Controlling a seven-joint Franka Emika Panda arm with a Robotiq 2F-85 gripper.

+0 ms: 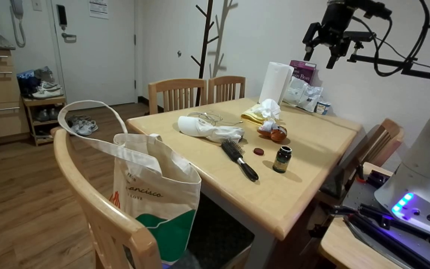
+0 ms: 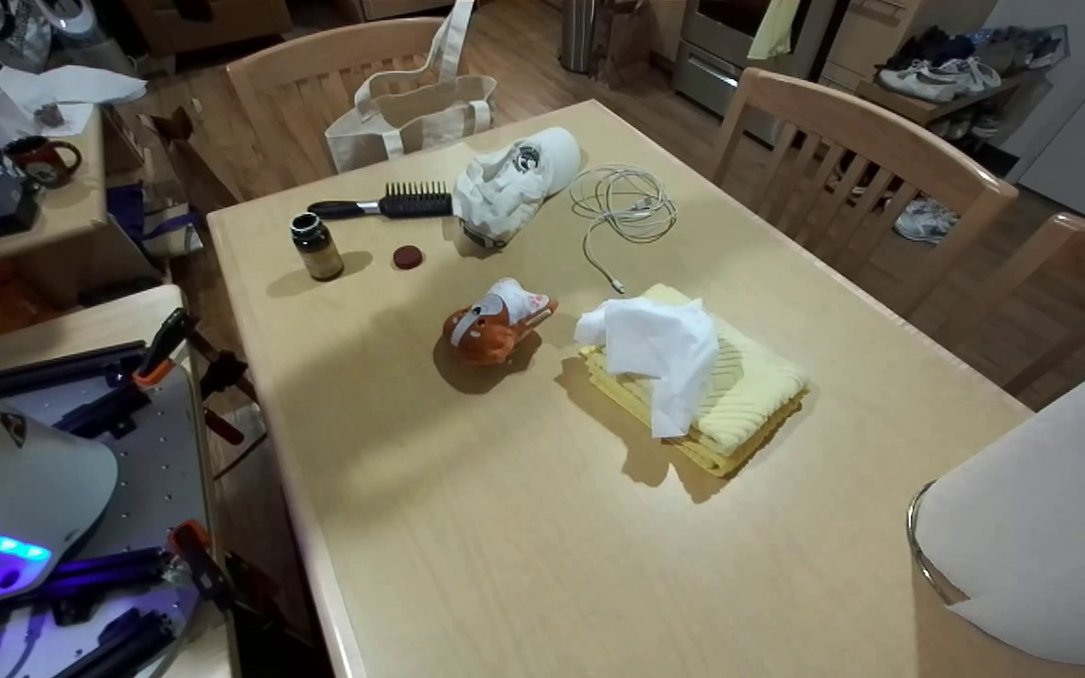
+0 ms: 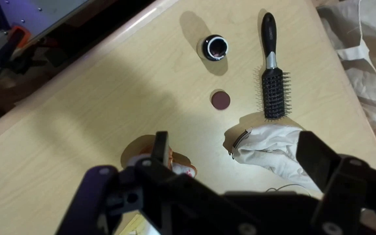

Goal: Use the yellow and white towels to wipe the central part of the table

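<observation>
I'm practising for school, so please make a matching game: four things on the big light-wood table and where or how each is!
1. folded yellow cloth towel
2. short dark cylindrical bottle
3. long black hairbrush
4. flat maroon round lid

A. upright, mouth open
B. between bottle and white fabric cap
C. under a crumpled white towel
D. bristles beside the cap

Pairs: 1-C, 2-A, 3-D, 4-B

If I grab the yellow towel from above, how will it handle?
The yellow towel looks soft and folded in layers, so it will probably sag and may unfold when lifted. Lying flat, it seems unlikely to tip or roll. The white towel on top looks thin and crumpled, so it may slide off.
</observation>
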